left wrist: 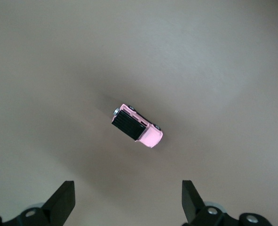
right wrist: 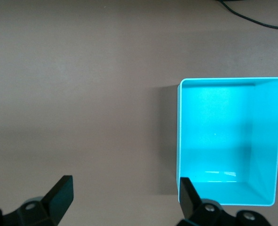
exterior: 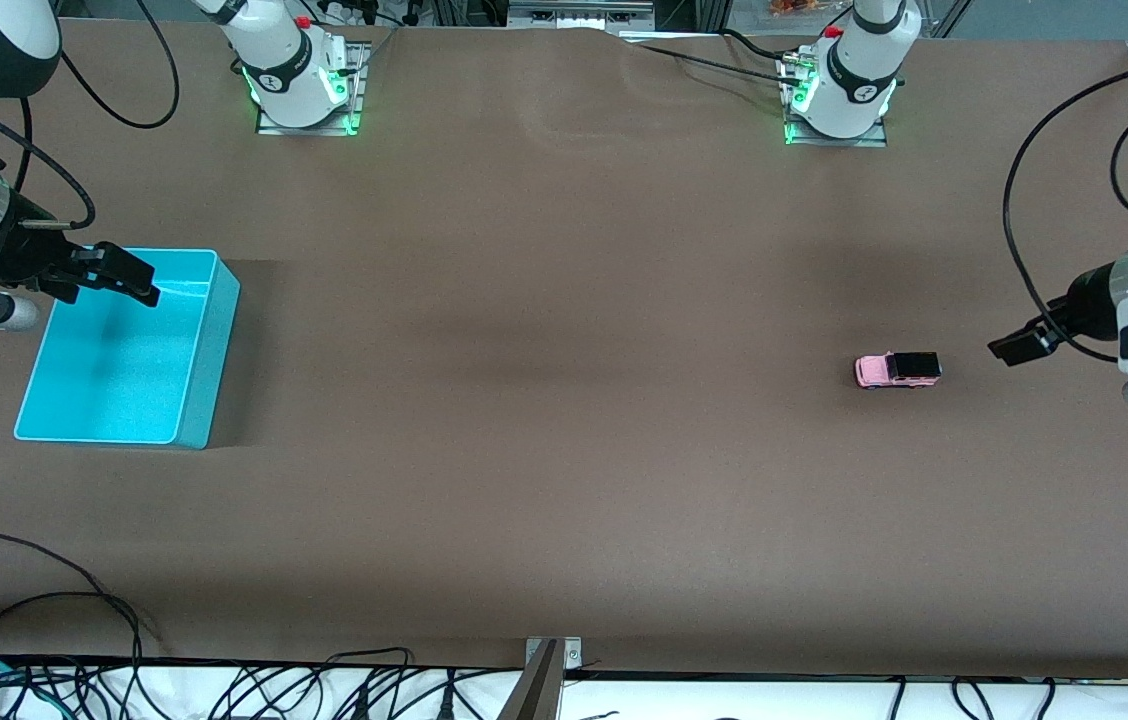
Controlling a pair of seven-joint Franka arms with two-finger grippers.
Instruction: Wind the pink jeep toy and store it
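Left gripper (left wrist: 127, 200): fingers (left wrist: 63, 200) spread wide, holding nothing, raised over bare brown table (exterior: 564, 400). Small light-pink jeep toy with black roof (left wrist: 136, 125) resting on its wheels just ahead of fingertips, apart from both.

Right gripper (right wrist: 124, 197): fingers (right wrist: 61, 193) spread wide, holding nothing, raised over rim of open turquoise plastic bin (right wrist: 179, 141), well apart from jeep.

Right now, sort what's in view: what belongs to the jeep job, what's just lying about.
For the job:
- pink jeep toy, on the table
- turquoise bin
- left hand, open
- right hand, open

Lying about:
- cables along the table's near edge
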